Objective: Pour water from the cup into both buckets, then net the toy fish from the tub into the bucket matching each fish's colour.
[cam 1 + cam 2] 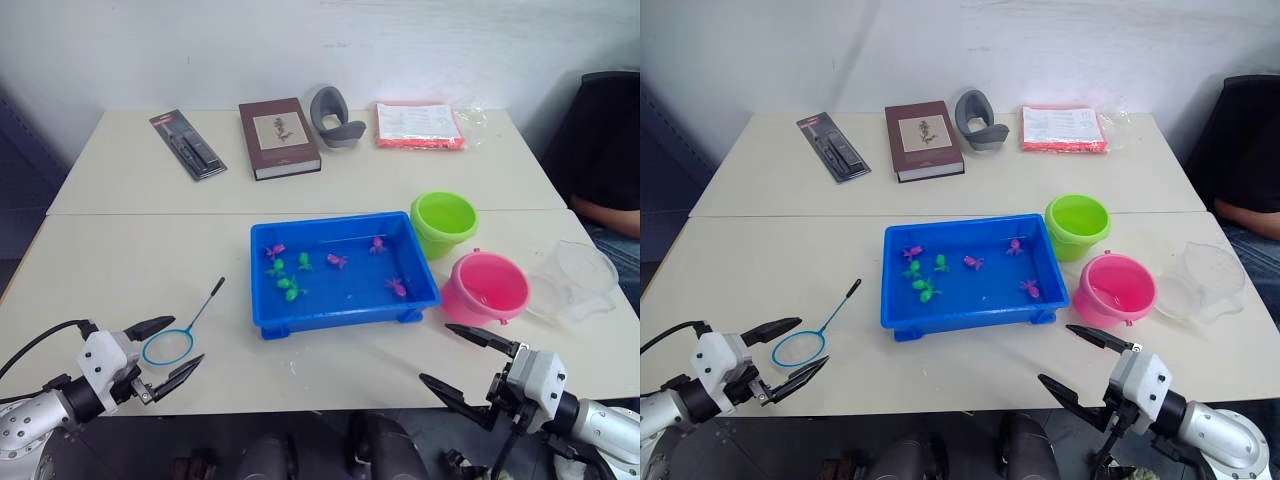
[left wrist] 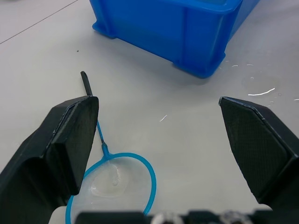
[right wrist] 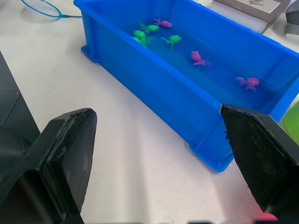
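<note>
The tub [image 1: 345,275] sits mid-worktop [image 1: 120,265], holding shallow water and the fish [image 1: 290,285]: green ones towards its left half, pink ones spread across to the right. The green bucket [image 1: 443,223] stands just beside the tub's far right corner; the pink bucket [image 1: 486,287] stands just beside its near right corner, the two buckets close together. The cup [image 1: 575,280] stands upright to the right of the pink bucket, near the worktop's right edge.

A net [image 1: 182,330] with a blue hoop and thin dark handle lies flat on the worktop left of the tub, handle pointing away towards the tub. The left claw [image 1: 162,357] hangs over the near edge with fingers spread wide, released, the hoop lying between them beneath. The right claw [image 1: 467,360] is also released, fingers wide apart, at the near edge in front of the pink bucket, holding nothing.

On the far worktop lie a dark blister pack [image 1: 188,144], a brown book [image 1: 278,137], a grey holder [image 1: 335,117] and a pink packet [image 1: 418,125]. A person's arm [image 1: 608,212] shows at the right edge.
</note>
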Available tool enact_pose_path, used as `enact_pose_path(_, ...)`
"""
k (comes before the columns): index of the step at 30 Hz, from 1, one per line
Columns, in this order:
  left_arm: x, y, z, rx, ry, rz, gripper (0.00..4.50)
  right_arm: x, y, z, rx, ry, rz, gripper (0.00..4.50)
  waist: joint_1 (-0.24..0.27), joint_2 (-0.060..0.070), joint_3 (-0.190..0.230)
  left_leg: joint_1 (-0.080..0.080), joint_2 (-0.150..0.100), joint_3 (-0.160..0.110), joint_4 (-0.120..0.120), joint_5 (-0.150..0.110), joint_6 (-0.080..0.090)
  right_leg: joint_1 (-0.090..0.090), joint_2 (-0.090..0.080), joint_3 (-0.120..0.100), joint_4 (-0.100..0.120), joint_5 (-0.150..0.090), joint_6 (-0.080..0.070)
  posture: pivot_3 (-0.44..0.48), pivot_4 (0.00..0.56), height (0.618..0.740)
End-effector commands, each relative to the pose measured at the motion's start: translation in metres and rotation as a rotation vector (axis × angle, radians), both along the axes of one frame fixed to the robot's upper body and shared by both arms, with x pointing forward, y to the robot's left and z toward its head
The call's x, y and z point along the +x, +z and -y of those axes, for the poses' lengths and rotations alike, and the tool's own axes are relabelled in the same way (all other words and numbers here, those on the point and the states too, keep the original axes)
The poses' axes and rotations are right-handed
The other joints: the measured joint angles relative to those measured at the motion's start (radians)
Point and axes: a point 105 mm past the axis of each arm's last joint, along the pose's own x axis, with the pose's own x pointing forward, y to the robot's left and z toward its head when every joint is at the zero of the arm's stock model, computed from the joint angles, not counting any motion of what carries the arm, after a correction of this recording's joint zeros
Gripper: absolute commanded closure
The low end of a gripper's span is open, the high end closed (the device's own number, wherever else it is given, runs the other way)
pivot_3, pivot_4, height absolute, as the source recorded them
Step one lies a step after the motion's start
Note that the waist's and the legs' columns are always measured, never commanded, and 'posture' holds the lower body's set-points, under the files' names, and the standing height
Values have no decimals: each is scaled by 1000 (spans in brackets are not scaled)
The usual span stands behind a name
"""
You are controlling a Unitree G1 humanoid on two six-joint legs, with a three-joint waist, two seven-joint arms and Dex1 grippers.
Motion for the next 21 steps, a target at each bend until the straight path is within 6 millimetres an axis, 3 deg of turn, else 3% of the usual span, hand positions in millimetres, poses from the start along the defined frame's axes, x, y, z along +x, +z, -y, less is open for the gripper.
enact_pose_path(1, 1, 15, 24, -22, -150, -8, 61, -3, 12, 11, 97, -115, 32, 0, 1, 0, 0, 0, 0, 0, 0, 0, 0, 0, 0, 0, 0, 0, 0, 0, 150, 740)
enact_pose_path(4, 4, 39, 66, -125, -391, -52, 61, -14, 25, 46, 231, -416, 72, 0, 35, 3, 0, -2, 0, -4, 0, 1, -1, 0, 0, -1, 0, 0, 0, 0, 150, 740)
enact_pose_path(9, 14, 63, 99, -165, -525, -6, 61, -24, 27, 91, 318, -797, 138, 0, 13, 7, -2, 0, -2, -3, 0, 1, -1, 3, 0, 4, 0, 0, 0, 0, 150, 740)
enact_pose_path(16, 51, 90, 136, -295, -544, 78, 61, -28, -2, 158, 347, -1287, 20, 0, -3, 11, -2, 1, -1, -1, -1, 3, -4, 1, 4, 6, 3, 0, 0, 0, 150, 740)
enact_pose_path(21, 68, 89, 158, -368, -494, 99, 61, -12, -4, 194, 429, -1406, 21, 0, -6, 11, -3, 1, -1, 0, 0, 4, -3, 1, 6, 8, 3, 1, 1, 0, 150, 740)
